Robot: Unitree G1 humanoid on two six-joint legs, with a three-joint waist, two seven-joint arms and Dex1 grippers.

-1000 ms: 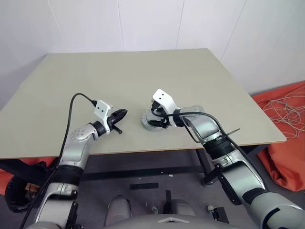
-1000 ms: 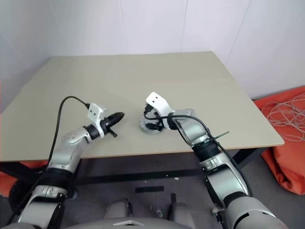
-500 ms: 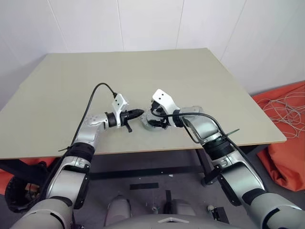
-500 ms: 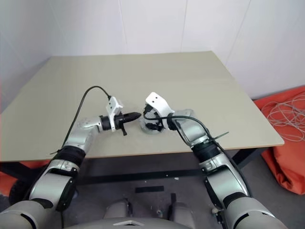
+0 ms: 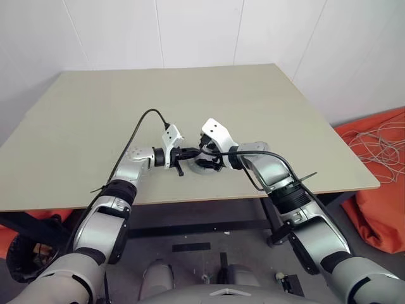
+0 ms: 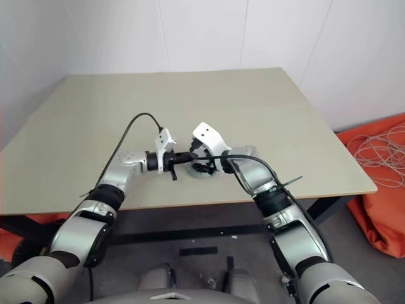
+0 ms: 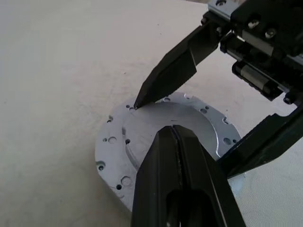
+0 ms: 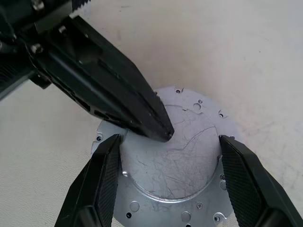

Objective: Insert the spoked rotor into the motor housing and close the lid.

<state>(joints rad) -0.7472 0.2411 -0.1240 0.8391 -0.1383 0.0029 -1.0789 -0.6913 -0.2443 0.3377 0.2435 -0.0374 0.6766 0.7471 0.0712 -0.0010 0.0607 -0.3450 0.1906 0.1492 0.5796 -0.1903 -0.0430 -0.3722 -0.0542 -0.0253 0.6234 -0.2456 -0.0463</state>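
Silver lid between spread right hand, closed left hand atop.

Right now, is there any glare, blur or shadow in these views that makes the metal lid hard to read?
Right wrist view: the lid is sharp, fine scratches visible, no harsh glare; the nearest parts of the right gripper fingers look soft. Left wrist view: the shut left gripper blurs toward the bottom edge, and the lid is evenly bright. Head views: soft, even light, faint shadows on the table.
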